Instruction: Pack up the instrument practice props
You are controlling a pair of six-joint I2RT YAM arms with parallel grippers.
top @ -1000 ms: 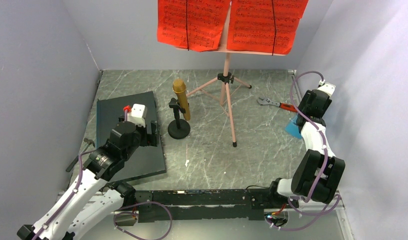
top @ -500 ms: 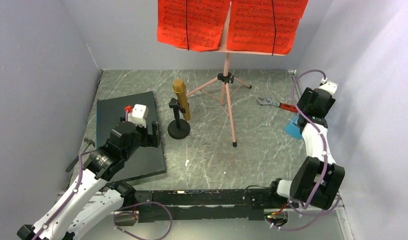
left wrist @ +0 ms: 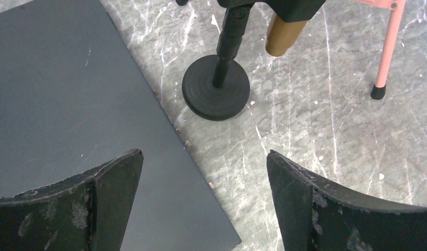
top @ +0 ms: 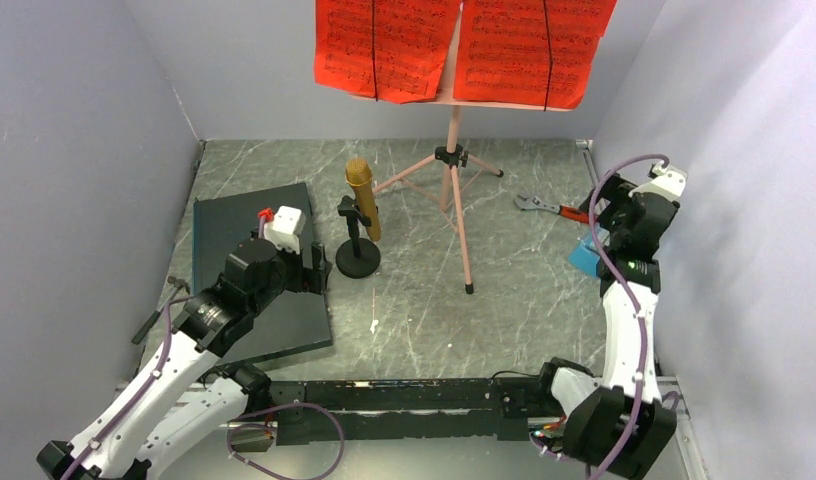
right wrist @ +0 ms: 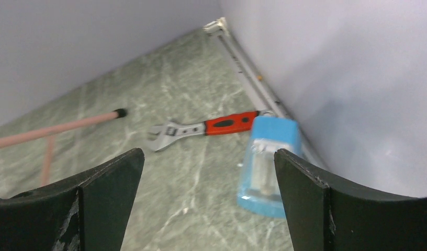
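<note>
Props stand spread over the marbled worktop [top: 524,300]. The pink music stand [top: 454,180] is at the far middle, its pole upright and its three legs splayed, one toward the arms and two toward the back. Its desk faces the arms and carries the red pages [top: 384,45] side by side. Just left of it is the gold microphone [top: 362,195], head up. Its long axis is nearly vertical and leans a little in its clip, above a black round base [left wrist: 215,89] that sits flat on the worktop. The blue metronome [right wrist: 269,162] lies flat near the right wall [top: 744,200]. In the right wrist view its long axis runs away from the camera, and its far end is just beside the red handle of the wrench [right wrist: 211,128]. The wrench lies crosswise with its jaw head to the left.

The left tool [left wrist: 202,157] hangs spread over the edge of the dark slab [top: 224,230], with nothing between its fingers and the round base ahead of it. The right tool [right wrist: 207,154] is also spread wide and empty, above the worktop short of the metronome.

Compared with a second ago, the right arm has straightened and lifted toward the right wall, and its fingers have parted further. The left arm has edged slightly toward the microphone. No prop has moved.
</note>
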